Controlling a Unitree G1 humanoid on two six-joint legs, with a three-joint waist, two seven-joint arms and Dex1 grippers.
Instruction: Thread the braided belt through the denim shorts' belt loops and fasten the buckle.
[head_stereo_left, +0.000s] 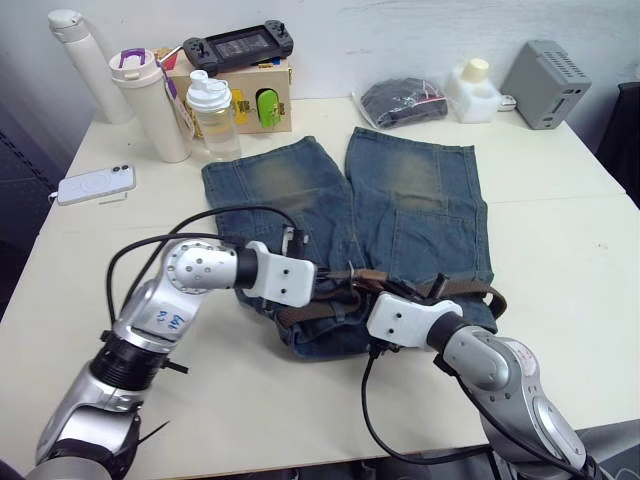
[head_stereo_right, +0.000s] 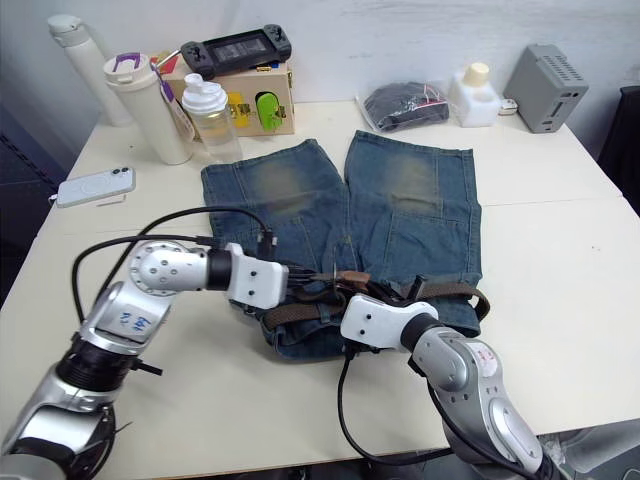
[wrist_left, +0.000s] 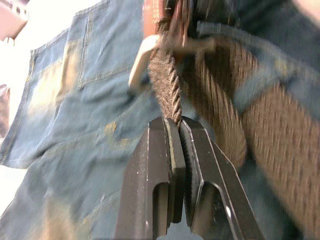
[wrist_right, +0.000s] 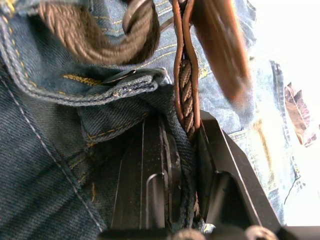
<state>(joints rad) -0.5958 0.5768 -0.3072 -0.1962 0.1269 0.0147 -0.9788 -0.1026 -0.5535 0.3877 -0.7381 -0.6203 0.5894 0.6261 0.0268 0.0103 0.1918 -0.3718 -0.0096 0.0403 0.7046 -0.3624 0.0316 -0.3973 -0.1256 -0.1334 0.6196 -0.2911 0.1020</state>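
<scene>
The denim shorts lie flat on the table with the waistband toward me. Along that waistband runs the braided belt, which passes under a belt loop. My left gripper is at the waistband's middle, shut on a braided strand of the belt just short of a pale metal frame that looks like the buckle. My right gripper meets it from the other side, shut on the braided belt together with a fold of denim. A brown leather piece lies just beyond.
At the far left stand a white flask, a tumbler and a shaker bottle. A phone lies near the left edge. Further back sit a box with a game controller, a dark bagged bundle, a white container and a grey device.
</scene>
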